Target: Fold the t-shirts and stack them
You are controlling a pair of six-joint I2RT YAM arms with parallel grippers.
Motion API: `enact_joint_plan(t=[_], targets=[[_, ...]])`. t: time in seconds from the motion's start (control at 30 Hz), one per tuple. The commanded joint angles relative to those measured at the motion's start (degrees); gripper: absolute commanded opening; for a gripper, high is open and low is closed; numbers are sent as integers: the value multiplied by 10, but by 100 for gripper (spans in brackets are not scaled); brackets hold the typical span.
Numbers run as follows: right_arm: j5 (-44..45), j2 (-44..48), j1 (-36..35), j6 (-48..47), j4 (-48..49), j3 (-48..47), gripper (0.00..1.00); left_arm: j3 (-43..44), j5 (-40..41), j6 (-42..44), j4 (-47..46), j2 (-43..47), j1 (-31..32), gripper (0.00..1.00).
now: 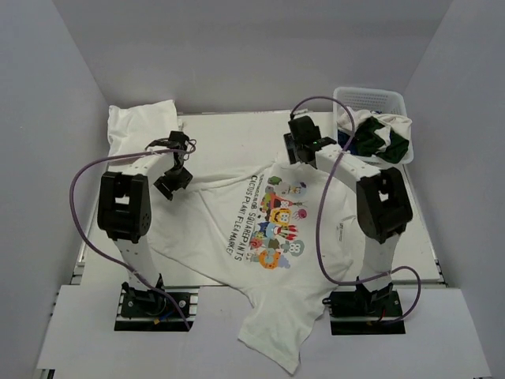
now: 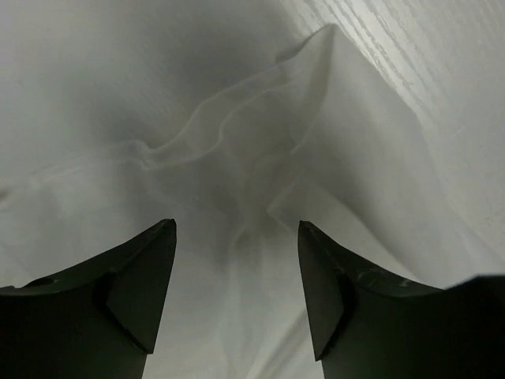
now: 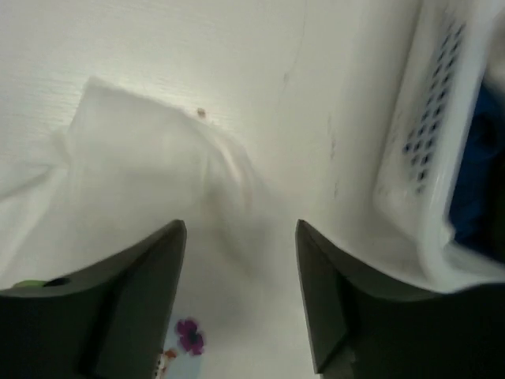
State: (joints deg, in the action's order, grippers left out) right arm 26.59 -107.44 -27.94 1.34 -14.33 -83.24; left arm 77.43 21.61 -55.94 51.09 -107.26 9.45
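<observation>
On the table [image 1: 237,134], we saw the printed t-shirt [image 1: 268,229] lying face up; left tool [image 2: 237,229] and right tool [image 3: 241,225] hovered spread, pinching nothing.

White walls [image 1: 237,47] enclose white tabletop [image 1: 237,134] on three sides.

The spread t-shirt [image 1: 237,237] lies across the middle of the table [image 1: 237,130], with its near end hanging over the front edge between the left arm's base [image 1: 154,304] and the right arm's base [image 1: 367,304]. Behind it, in the far left corner, sits a folded t-shirt [image 1: 138,126]. The basket [image 1: 371,96] stands in the far right corner with crumpled t-shirts [image 1: 383,136] in it. The left gripper [image 2: 237,233] is over the spread shirt's left side. The right gripper [image 3: 241,229] is over its far right corner, near the basket.
</observation>
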Motion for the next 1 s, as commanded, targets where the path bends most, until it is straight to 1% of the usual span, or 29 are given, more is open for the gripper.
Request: enact_joint_plan(t=[0.0,0.03,0.07,0.1,0.13,0.17,0.2,0.23,0.27,0.3,0.33,0.37,0.4,0.43,0.47,0.5,0.53,0.57,0.63,0.7,0.87,0.97], targets=[[3,7,-3,35,-68,-66,87,47,31,-29,50,58,-4,74],[-36,11,-3,35,-64,-61,90,16,21,-8,26,81,-4,74],[-50,31,-3,42,-58,-36,90,-2,-8,6,0,94,-4,74],[-82,37,-2,44,-46,-23,90,-21,-26,22,-56,107,-4,74],[-100,54,-2,47,-40,11,90,-52,-45,57,-82,116,-4,74],[-129,71,-4,64,-37,23,90,-62,-79,68,-100,124,1,74],[-174,76,-6,67,-26,36,90,-70,-91,75,-110,130,1,74],[-199,91,-8,72,-19,78,90,-76,-103,80,-110,130,1,74],[-260,107,-9,87,-14,94,90,-76,-104,93,-110,130,8,74],[-286,115,-14,101,-1,112,90,-76,-116,98,-105,124,8,74],[-305,129,-15,108,17,167,90,-87,-145,105,-111,124,8,74],[-354,145,-18,117,27,189,90,-95,-163,123,-120,124,14,74],[-372,153,-22,138,59,212,90,-103,-178,123,-129,124,14,74],[-392,171,-31,140,95,280,90,-123,-199,130,-155,130,14,74],[-423,189,-33,147,125,301,90,-133,-210,130,-169,130,14,74],[-428,196,-36,163,136,321,90,-148,-218,130,-181,130,20,75],[-432,213,-41,164,156,375,90,-155,-224,137,-207,130,20,75],[-429,225,-43,169,191,390,90,-155,-230,137,-217,130,20,77],[-432,235,-46,172,212,431,90,-155,-230,137,-230,119,26,78],[-430,231,-47,174,209,442,90,-132,-230,144,-239,93,26,78],[-399,203,-43,161,147,450,90,-53,-225,149,-223,19,26,78],[-392,193,-44,161,144,457,90,-20,-244,154,-223,-28,26,78]])
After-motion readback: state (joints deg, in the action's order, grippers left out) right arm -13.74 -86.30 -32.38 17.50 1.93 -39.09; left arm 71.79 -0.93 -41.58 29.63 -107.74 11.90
